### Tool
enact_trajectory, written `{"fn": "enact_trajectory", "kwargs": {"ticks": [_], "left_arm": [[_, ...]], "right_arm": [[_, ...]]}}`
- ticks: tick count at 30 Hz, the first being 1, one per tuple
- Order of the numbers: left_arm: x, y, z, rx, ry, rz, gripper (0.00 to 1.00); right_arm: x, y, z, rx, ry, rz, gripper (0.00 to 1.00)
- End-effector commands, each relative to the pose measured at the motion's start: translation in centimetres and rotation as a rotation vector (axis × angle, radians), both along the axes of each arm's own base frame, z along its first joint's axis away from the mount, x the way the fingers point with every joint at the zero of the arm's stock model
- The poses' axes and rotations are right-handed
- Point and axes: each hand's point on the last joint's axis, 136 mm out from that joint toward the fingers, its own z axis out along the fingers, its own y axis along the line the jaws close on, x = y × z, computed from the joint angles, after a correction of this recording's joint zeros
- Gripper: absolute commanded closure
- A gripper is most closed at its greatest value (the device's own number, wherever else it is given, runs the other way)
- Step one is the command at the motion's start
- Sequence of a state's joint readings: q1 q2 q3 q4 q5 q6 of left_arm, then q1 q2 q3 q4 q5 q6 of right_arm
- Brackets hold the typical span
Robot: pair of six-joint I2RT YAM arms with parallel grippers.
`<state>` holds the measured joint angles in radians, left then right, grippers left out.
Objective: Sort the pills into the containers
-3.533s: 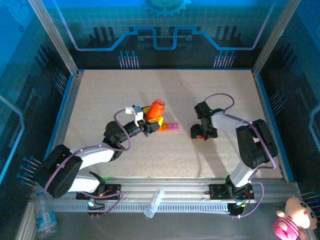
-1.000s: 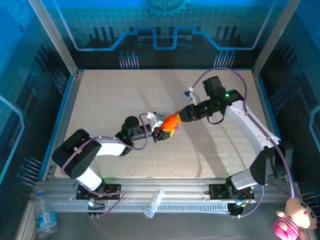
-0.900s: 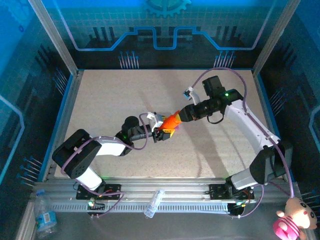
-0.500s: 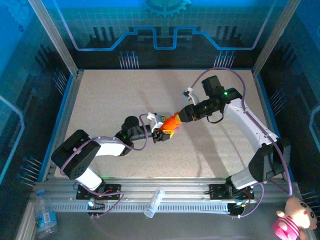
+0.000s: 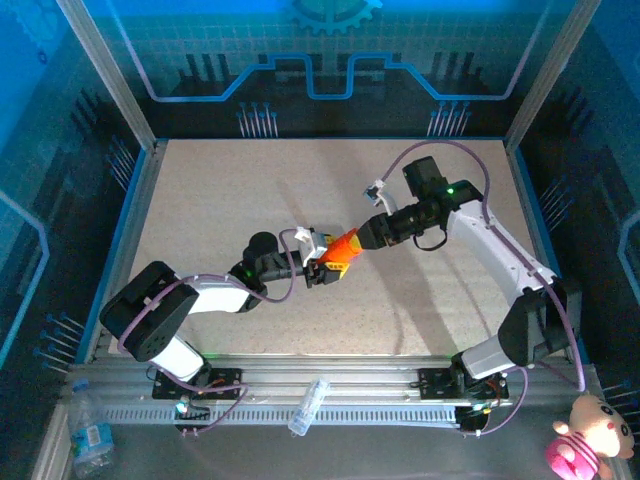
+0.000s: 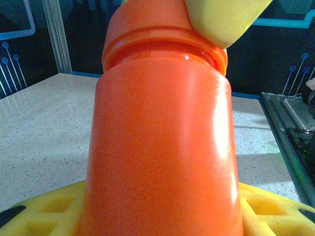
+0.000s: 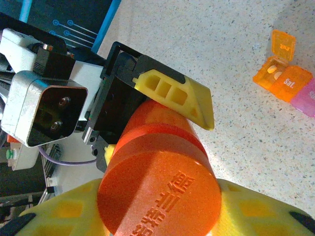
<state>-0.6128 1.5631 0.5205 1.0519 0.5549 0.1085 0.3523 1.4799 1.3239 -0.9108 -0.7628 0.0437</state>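
Orange pill bottle tilted over mid-table, gripped from both ends: left gripper clamped on body, right gripper clamped on cap end. Right wrist view: containers, orange-and-pink strip, on table near bottle, not touching; one orange lid raised, pale pill inside

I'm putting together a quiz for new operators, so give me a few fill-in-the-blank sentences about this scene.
The bottle is ____ in colour.
The left hand grips the bottle's body, while the right hand grips its ____.
The containers lie on the table, with one orange lid standing ____.
Missing words: orange; cap; open.
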Motion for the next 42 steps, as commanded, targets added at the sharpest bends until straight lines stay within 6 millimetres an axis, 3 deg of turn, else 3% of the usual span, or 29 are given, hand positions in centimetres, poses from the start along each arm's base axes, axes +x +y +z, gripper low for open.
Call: {"fn": "enact_trajectory", "kwargs": {"ticks": [1, 12, 27, 35, 42], "left_arm": [[-0.3, -0.3, 3.2, -0.061, -0.111, -0.026, 1.00], [-0.6, -0.6, 3.2, -0.053, -0.111, -0.054, 1.00], [2.4, 0.7, 4.5, -0.057, -0.238, 0.193, 1.00], [2.3, 0.7, 4.2, -0.059, -0.232, 0.202, 1.00], [2.2, 0.9, 3.7, -0.083, -0.206, 0.210, 1.00]], "right_arm": [[-0.8, -0.2, 0.0, 0.013, 0.007, 0.011, 0.59], [0.3, 0.6, -0.5, 0.004, 0.044, 0.022, 0.59], [1.0, 3.1, -3.3, -0.096, 0.198, -0.092, 0.59], [1.5, 3.3, -3.1, -0.119, 0.172, -0.113, 0.54], [2.5, 3.0, -1.2, -0.092, 0.135, -0.136, 0.46]]}}
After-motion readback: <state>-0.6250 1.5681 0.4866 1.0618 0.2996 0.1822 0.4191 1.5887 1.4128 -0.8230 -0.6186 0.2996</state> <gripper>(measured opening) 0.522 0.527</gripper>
